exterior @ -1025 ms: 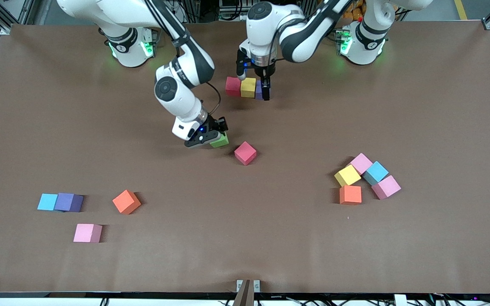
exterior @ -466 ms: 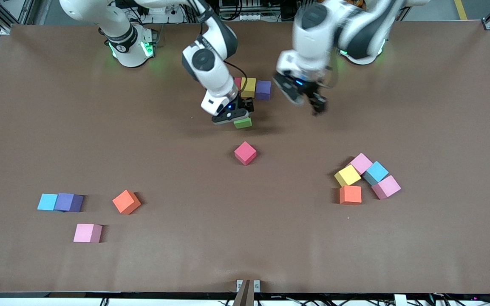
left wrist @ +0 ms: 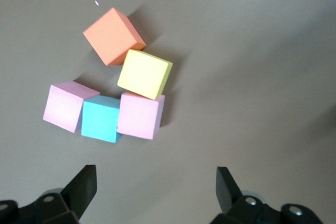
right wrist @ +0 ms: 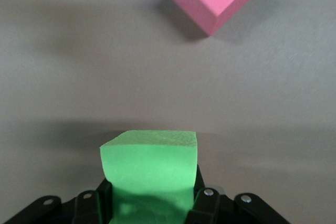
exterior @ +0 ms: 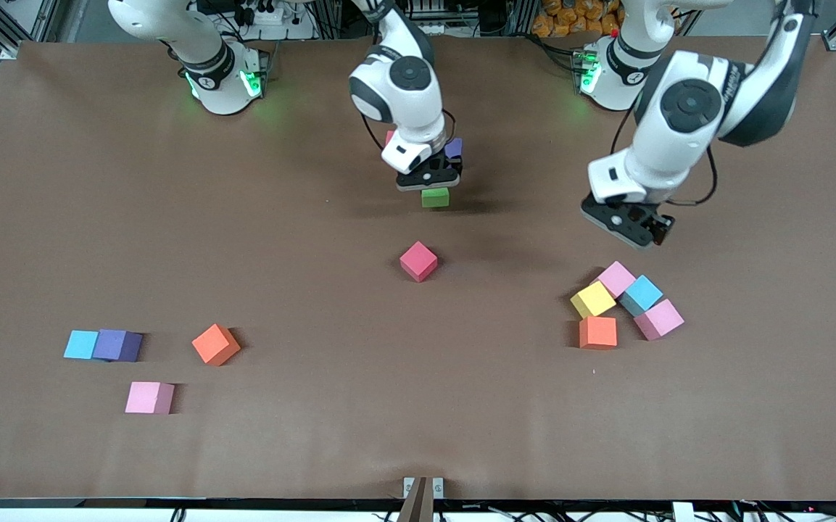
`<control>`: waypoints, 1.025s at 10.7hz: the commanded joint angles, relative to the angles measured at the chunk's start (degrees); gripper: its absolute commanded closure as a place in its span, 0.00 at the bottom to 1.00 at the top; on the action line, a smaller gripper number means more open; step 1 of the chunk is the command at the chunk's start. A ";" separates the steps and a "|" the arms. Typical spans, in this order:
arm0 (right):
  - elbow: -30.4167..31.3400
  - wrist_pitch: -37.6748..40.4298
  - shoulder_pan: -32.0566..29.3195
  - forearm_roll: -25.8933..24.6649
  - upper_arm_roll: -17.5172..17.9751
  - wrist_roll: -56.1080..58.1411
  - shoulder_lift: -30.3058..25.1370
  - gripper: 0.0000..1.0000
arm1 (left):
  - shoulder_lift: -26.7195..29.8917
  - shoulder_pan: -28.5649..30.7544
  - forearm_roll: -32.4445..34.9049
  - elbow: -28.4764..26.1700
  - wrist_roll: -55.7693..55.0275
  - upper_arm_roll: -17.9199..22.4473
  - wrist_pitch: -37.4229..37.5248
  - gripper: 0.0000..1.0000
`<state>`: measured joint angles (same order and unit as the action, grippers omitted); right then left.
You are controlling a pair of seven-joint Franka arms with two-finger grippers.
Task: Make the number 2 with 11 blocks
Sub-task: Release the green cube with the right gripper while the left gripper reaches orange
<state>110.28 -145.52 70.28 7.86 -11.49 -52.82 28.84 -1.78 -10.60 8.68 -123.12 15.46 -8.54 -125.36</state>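
Altogether 13 loose blocks (exterior: 418,261) lie around; right gripper (exterior: 433,190) grips 1 green block (exterior: 435,197), left gripper (exterior: 635,230) gapes empty.

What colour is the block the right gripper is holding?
Green, clearest in the right wrist view.

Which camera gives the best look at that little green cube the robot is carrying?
The right wrist view: the green cube shows large in it, pinched in the right claw. The front view shows it small under that claw. The left wrist view misses it.

bare table (exterior: 418,406) mid-front, five-block cluster (exterior: 624,308) beneath left pincer (exterior: 631,228)
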 commanded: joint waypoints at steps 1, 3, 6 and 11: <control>-2.09 0.77 2.76 -1.36 -1.69 -6.13 2.80 0.77 | -5.67 -0.83 -1.21 7.25 0.18 2.55 0.56 0.00; -2.18 0.76 3.55 -0.83 -1.69 -10.27 3.07 0.77 | -9.10 -1.00 -1.56 10.42 -0.34 2.82 -0.41 0.00; -2.18 0.24 5.56 -0.83 -1.69 -14.32 4.20 0.77 | -11.75 -1.97 -1.65 14.39 -1.40 3.44 -0.50 0.00; -2.18 -0.81 7.24 -1.09 -1.69 -17.57 5.00 0.77 | -11.14 -1.97 -1.22 14.13 -4.02 4.40 -0.24 0.00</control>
<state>109.19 -145.83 76.38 7.75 -12.31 -67.63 32.90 -13.05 -11.86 8.61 -109.42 12.90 -5.55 -126.18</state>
